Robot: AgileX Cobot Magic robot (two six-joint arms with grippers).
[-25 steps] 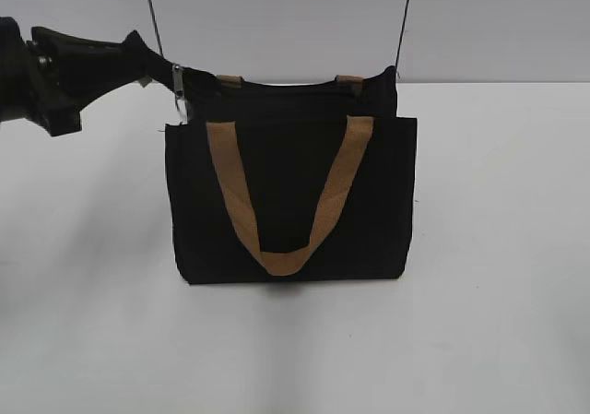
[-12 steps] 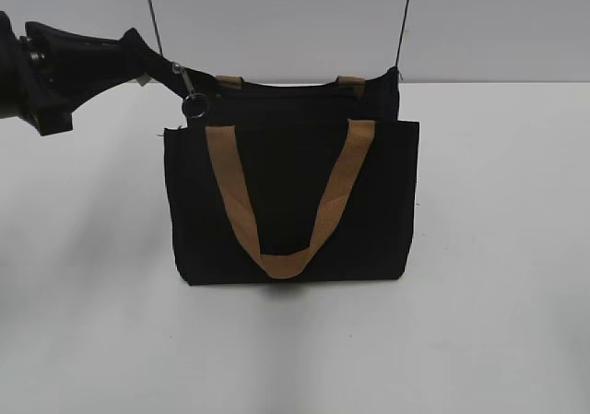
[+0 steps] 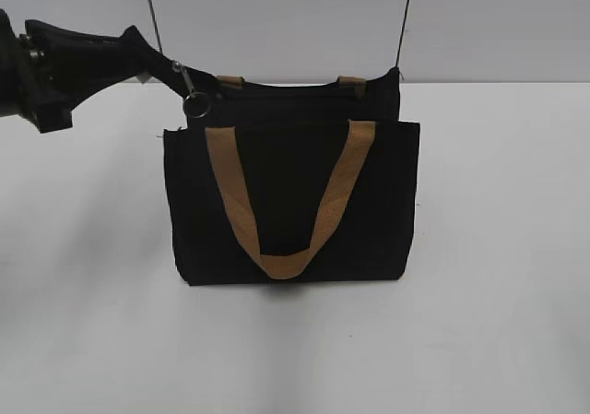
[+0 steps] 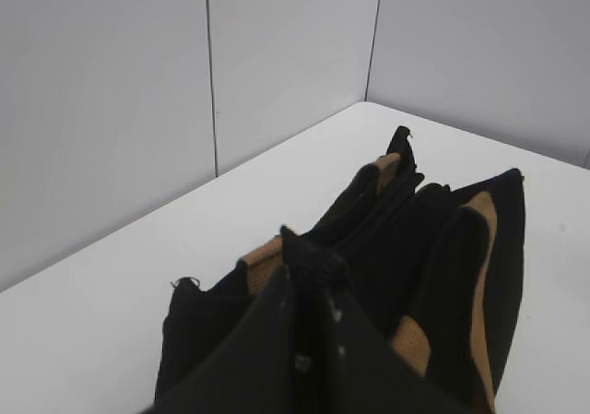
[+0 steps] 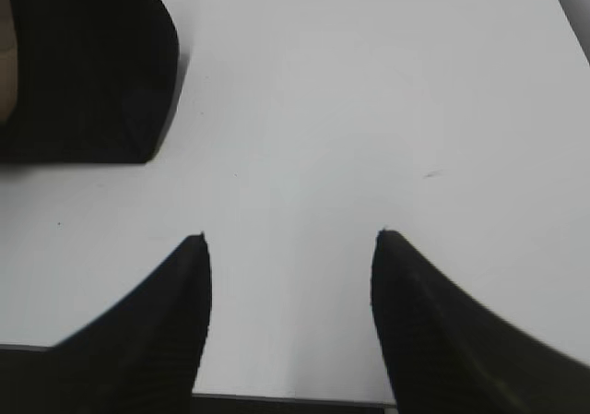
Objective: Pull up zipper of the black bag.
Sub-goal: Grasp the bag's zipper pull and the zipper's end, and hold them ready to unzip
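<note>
The black bag (image 3: 290, 202) stands upright mid-table, with its front tan strap handle (image 3: 286, 262) hanging over the outer pocket. My left gripper (image 3: 159, 62) is at the bag's top left corner, shut on the fabric by the zipper pull (image 3: 189, 87). The silver tab slants down to a small ring by the bag's edge. In the left wrist view the jaws (image 4: 312, 276) are closed, with silver glints between them, and the bag (image 4: 415, 239) stretches away beyond. My right gripper (image 5: 290, 239) is open and empty over the table, to the right of the bag's lower corner (image 5: 83, 64). It is out of the exterior view.
The white table (image 3: 498, 248) extends on all sides of the bag. A pale wall with two dark vertical seams (image 3: 152, 13) stands close behind it. The table's edge shows at the bottom of the right wrist view (image 5: 277, 400).
My left gripper has shifted slightly left and up. The silver pull has swung from hanging straight to slanting, and its ring now shows. The bag's top left corner is drawn a little taut.
</note>
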